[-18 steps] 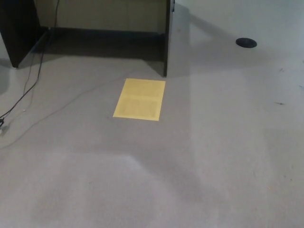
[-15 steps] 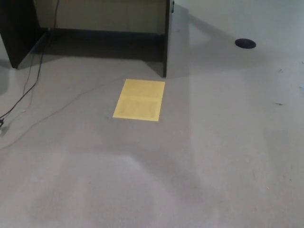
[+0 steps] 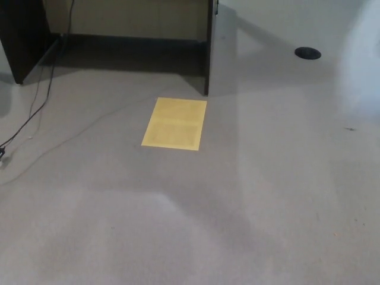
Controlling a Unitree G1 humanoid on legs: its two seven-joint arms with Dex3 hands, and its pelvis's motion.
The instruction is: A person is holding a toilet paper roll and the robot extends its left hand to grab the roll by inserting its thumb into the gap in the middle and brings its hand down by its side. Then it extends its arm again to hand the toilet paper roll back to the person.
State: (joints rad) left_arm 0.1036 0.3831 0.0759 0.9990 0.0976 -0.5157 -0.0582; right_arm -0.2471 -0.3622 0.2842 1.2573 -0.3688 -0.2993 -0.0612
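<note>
Neither of my hands shows in the head view, and no person is clearly in sight. A pale, blurred white shape (image 3: 363, 59) has come in at the upper right edge; it is too smeared to tell whether it is the toilet paper roll. Only grey floor lies below me.
A yellow sheet (image 3: 174, 123) lies flat on the grey floor. Behind it stands a dark desk with a side panel (image 3: 208, 47). Black cables (image 3: 35, 110) trail along the left. A black round floor cover (image 3: 307, 53) sits at the back right.
A blurred whitish shape has appeared at the upper right edge. The view has barely shifted; nothing else in sight moved.
</note>
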